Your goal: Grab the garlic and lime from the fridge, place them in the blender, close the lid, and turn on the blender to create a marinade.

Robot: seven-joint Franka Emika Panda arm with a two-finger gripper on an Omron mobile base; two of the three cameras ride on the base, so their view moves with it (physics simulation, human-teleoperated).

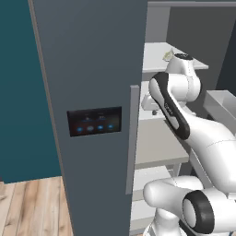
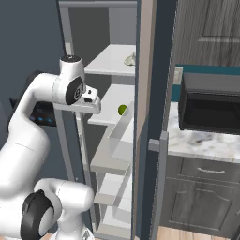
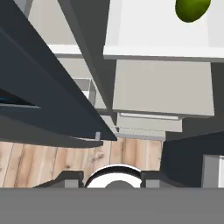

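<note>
Open fridge [image 1: 92, 55] directly ahead, with its flat grey door swung out on the left side of the left base view. On this door, a dark panel [image 1: 94, 121] with small blue lights, and just beside it a long vertical handle [image 1: 132, 138]. Behind the door, a teal wall [image 1: 18, 92], and below, a wooden floor [image 1: 32, 207].

Inside the fridge, several pale shelves one above another. On the middle shelf [image 2: 110, 105], near its right end in the right base view, the lime [image 2: 123, 109], small, round and yellow-green, resting alone and touching nothing but the shelf. Seen also at the top edge of the hand view [image 3: 192, 8], on the same white surface, partly cut off by the frame. On the upper shelf [image 2: 112, 63], the garlic [image 2: 130, 59], a small pale lump close to the right edge; visible as well in the left base view [image 1: 168, 56].

White arm [image 2: 28, 140] bent and reaching into the opening at about the height of the middle shelf, well apart from the lime.

End effector [image 3: 111, 178] spread: two dark fingertips [image 3: 72, 178] standing apart at the bottom of the hand view, nothing between them, nothing pinched. Below them, the lower shelves and the floor [image 3: 52, 162].

To the right of the fridge, a black microwave [image 2: 211, 110] on a marbled desk [image 2: 206, 143], with dark cabinets [image 2: 206, 192] beneath.
</note>
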